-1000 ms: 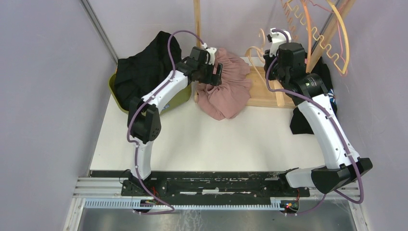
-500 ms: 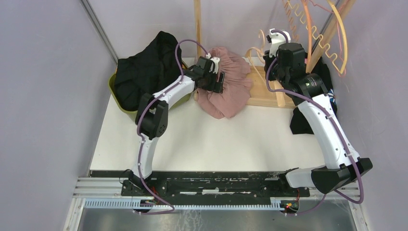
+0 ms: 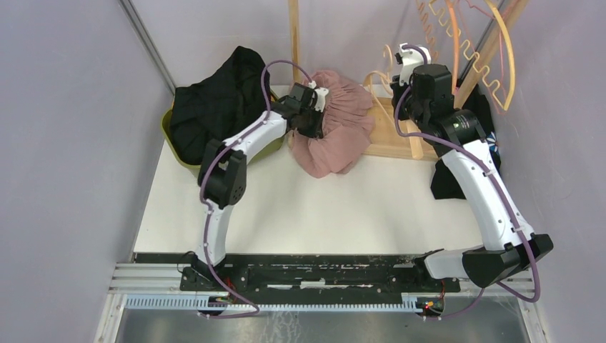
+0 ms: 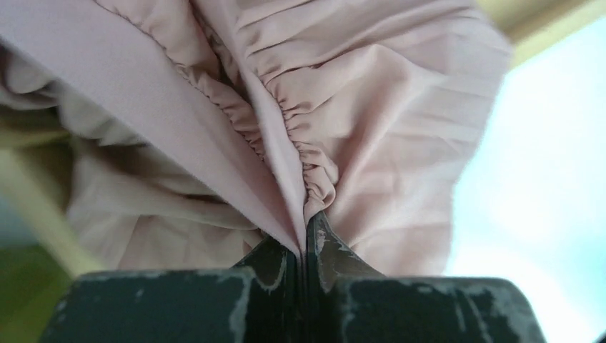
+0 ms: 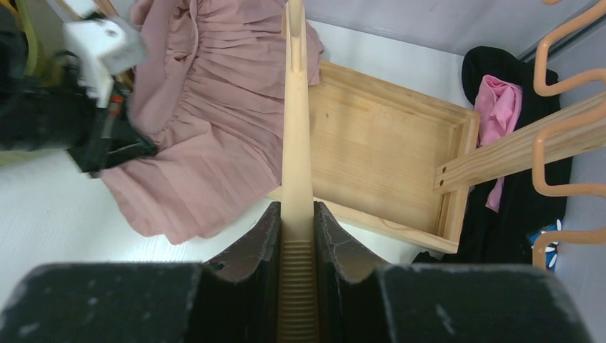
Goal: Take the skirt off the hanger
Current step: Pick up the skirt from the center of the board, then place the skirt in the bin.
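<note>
- Pinching gathered waistband of dusty-pink pleated cloth skirt [image 4: 371, 143] in left hand [image 4: 304, 232], pressed together on the fabric.
- Gripping pale wooden hanger [image 5: 295, 107] in right hand [image 5: 296, 214]; best braced firm while drawing skirt off slowly.

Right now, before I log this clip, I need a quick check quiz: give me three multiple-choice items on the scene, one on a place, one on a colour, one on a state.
1. Where does the heap of black cloth lie?
A in the olive-green plastic bin
B in a drawer
C on the floor

2. What colour is the gathered fabric skirt?
A blue
B dusty pink
C yellow

3. How is the left end effector?
A wide open
B shut on nothing
C shut on the skirt

Answers:
1 A: the cloth spills over the bin's rim.
2 B: the skirt is pink in every view.
3 C: the left wrist view shows its jaws closed on the skirt's gathered band.
</note>
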`<state>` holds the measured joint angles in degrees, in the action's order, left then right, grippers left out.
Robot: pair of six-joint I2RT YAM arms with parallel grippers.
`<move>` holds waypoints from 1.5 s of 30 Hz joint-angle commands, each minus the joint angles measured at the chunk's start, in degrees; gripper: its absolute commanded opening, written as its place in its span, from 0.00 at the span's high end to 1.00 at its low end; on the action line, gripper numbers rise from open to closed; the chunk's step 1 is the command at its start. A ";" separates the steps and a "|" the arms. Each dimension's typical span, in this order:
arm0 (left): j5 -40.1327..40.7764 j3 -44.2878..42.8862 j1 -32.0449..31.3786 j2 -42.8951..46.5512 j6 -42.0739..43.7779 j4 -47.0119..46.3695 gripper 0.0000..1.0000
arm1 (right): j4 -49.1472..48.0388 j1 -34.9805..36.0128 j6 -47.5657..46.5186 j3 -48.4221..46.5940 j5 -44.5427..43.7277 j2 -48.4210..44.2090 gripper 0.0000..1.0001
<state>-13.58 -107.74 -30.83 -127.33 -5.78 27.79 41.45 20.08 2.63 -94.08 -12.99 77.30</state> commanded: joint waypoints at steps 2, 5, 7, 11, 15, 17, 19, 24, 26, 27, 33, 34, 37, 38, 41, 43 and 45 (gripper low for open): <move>1.24 0.91 -0.43 23.58 7.79 2.54 0.97 | -5.03 -0.12 -0.44 1.38 -0.77 -1.65 0.99; 8.83 0.41 0.32 32.20 10.39 2.11 0.97 | -5.60 -0.12 -0.35 1.86 -1.08 -1.39 0.99; 12.34 -1.35 1.50 35.55 11.15 1.85 0.97 | -5.77 -0.14 -0.39 1.80 -1.86 -1.15 0.99; 21.91 -7.53 3.21 38.92 15.08 3.69 0.97 | -5.94 -0.13 -0.60 1.47 -2.62 -0.95 0.99; 28.89 -9.24 8.78 40.56 19.40 0.90 0.97 | -5.94 -0.13 -0.37 1.12 -2.48 -0.84 0.99; 28.47 -10.70 13.39 39.47 20.08 -0.14 0.97 | -5.92 -0.18 -0.39 0.89 -2.54 -0.76 0.99; 27.74 -12.52 16.44 37.58 20.11 -0.70 0.97 | -5.94 -0.12 -0.60 0.52 -2.60 -0.58 0.99; 25.71 -13.04 23.21 34.20 18.03 -1.15 0.97 | -6.03 -0.08 -1.49 0.19 -2.77 -0.82 0.99; 23.83 -11.81 26.19 33.12 16.51 -1.97 0.97 | -6.10 -0.12 -1.78 0.34 -3.06 -1.03 0.99; 22.69 -11.35 27.40 32.51 15.68 -2.25 0.97 | -6.12 -0.12 -2.02 0.39 -3.23 -1.09 0.99; 19.57 -14.97 29.63 26.56 12.99 -3.51 0.97 | -6.72 -0.17 -3.30 -0.29 -4.65 -0.30 0.99; 19.42 -16.66 29.87 25.57 12.77 -3.62 0.97 | -6.81 -0.18 -3.60 -0.73 -5.04 -0.01 0.99; 18.37 -22.19 31.27 22.28 11.47 -4.36 0.97 | -7.14 -0.17 -4.57 -1.88 -5.94 1.02 0.99; 17.45 -23.71 32.02 21.16 10.44 -4.93 0.97 | -7.25 -0.30 -4.73 -2.59 -6.08 1.71 0.99; 14.47 -26.21 33.09 18.39 8.25 -6.91 0.97 | -7.74 -0.52 -4.83 -5.02 -6.03 4.16 0.99; 13.20 -25.72 33.17 16.82 7.73 -7.33 0.97 | -8.08 -0.64 -4.83 -7.40 -6.16 6.39 0.99; 11.92 -22.88 33.26 15.99 7.40 -7.55 0.97 | -8.46 -0.80 -4.55 -10.33 -6.41 8.58 0.99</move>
<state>2.52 -130.72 1.67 -109.89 5.56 26.50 38.24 19.75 -1.45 -97.95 -17.67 83.09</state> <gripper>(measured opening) 0.070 0.232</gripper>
